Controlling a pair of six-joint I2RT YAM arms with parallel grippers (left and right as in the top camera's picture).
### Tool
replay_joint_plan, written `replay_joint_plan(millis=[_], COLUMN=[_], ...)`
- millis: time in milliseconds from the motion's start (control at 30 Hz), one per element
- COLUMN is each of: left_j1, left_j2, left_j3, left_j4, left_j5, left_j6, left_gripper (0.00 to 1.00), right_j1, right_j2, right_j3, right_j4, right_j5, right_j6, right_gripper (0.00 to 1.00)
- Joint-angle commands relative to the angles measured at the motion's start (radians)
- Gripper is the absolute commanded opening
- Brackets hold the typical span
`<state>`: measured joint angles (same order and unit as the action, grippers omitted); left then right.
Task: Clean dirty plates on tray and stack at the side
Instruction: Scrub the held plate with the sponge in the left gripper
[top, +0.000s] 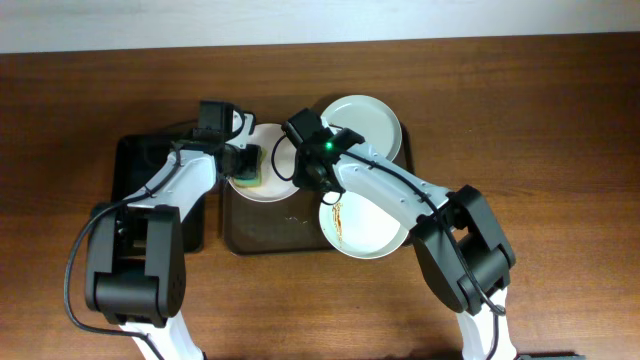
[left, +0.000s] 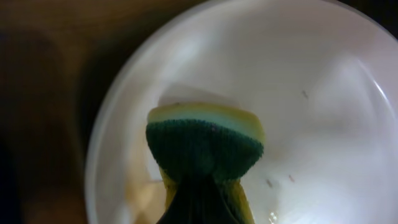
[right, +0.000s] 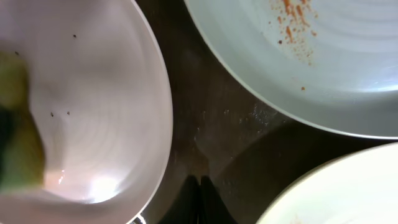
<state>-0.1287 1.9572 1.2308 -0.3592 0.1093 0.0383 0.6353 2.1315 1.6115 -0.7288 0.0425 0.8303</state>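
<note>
The brown tray (top: 270, 228) holds three white plates. The left plate (top: 272, 150) has a green-and-yellow sponge (top: 247, 170) pressed on it by my left gripper (top: 238, 160), which is shut on the sponge (left: 205, 146). That plate (left: 323, 93) shows faint specks. The far plate (top: 365, 122) carries orange smears (right: 292, 25). The near plate (top: 372, 228) has brown smears at its left edge. My right gripper (top: 303, 178) is shut and empty, its tips (right: 200, 185) over bare tray (right: 211, 118) between the three plates, beside the left plate's rim (right: 163, 112).
A smaller black tray (top: 135, 170) lies left of the brown tray, under my left arm. Bare wooden table (top: 560, 150) surrounds both trays. The right arm reaches across the near plate.
</note>
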Motion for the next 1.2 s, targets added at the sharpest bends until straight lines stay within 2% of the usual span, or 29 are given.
replay_joint_plan(millis=[0, 67, 133, 167, 233, 267, 367, 500, 567, 633, 667, 867, 933, 1000, 1033, 1100, 1167], left_j1=[0.003, -0.006, -0.009, -0.009, -0.009, -0.009, -0.009, -0.009, -0.009, -0.009, -0.009, -0.009, -0.009, -0.008, -0.006, -0.006, 0.0], left_j2=[0.014, 0.014, 0.014, 0.014, 0.014, 0.014, 0.014, 0.014, 0.014, 0.014, 0.014, 0.013, 0.005, -0.058, -0.121, -0.251, -0.34], left_j3=[-0.006, -0.006, -0.006, -0.006, -0.006, -0.006, -0.006, -0.006, -0.006, -0.006, -0.006, -0.006, 0.005, 0.012, 0.012, 0.012, 0.012], left_j4=[0.094, 0.068, 0.024, 0.001, -0.017, -0.024, -0.032, -0.039, -0.038, -0.03, -0.013, 0.441, 0.489, 0.42, 0.319, 0.11, -0.01], left_j5=[-0.095, -0.096, -0.095, -0.095, -0.095, -0.095, -0.093, -0.087, -0.087, -0.087, -0.087, -0.088, -0.088, -0.087, -0.087, -0.063, -0.065], left_j6=[0.031, 0.03, 0.011, -0.013, -0.027, -0.027, -0.027, -0.027, -0.027, -0.027, -0.027, -0.027, -0.029, -0.111, -0.156, -0.165, -0.165], left_gripper=[0.01, 0.01, 0.01, 0.01, 0.01, 0.01, 0.01, 0.01, 0.01, 0.01, 0.01, 0.01, 0.01, 0.01, 0.01, 0.01, 0.01], right_j1=[-0.003, -0.015, -0.04, -0.058, -0.08, -0.086, -0.086, -0.086, -0.086, -0.086, -0.086, -0.086, -0.087, -0.087, -0.087, -0.087, -0.087], right_j2=[0.007, 0.007, 0.007, 0.007, 0.009, 0.018, 0.068, 0.116, 0.116, 0.116, 0.116, 0.154, 0.157, 0.156, 0.153, 0.127, 0.076], right_j3=[-0.037, -0.037, -0.037, -0.037, -0.037, -0.037, -0.037, -0.037, -0.037, -0.037, -0.037, -0.086, -0.086, -0.085, -0.072, -0.014, 0.037], right_j4=[0.002, 0.053, 0.098, 0.142, 0.184, 0.206, 0.236, 0.251, 0.251, 0.232, 0.212, 0.182, 0.183, 0.184, 0.181, 0.131, 0.048], right_j5=[-0.035, -0.05, -0.069, -0.069, -0.07, -0.08, -0.144, -0.2, -0.201, -0.205, -0.204, -0.287, -0.286, -0.286, -0.286, -0.265, -0.17], right_j6=[-0.013, -0.026, -0.05, -0.094, -0.123, -0.148, -0.158, -0.149, -0.149, -0.134, -0.121, -0.08, -0.081, -0.082, -0.103, -0.174, -0.218], right_gripper=[0.04, 0.05, 0.2, 0.32, 0.4, 0.41, 0.4, 0.23, 0.19, 0.04, 0.04, 0.04, 0.04, 0.04, 0.04, 0.04, 0.04])
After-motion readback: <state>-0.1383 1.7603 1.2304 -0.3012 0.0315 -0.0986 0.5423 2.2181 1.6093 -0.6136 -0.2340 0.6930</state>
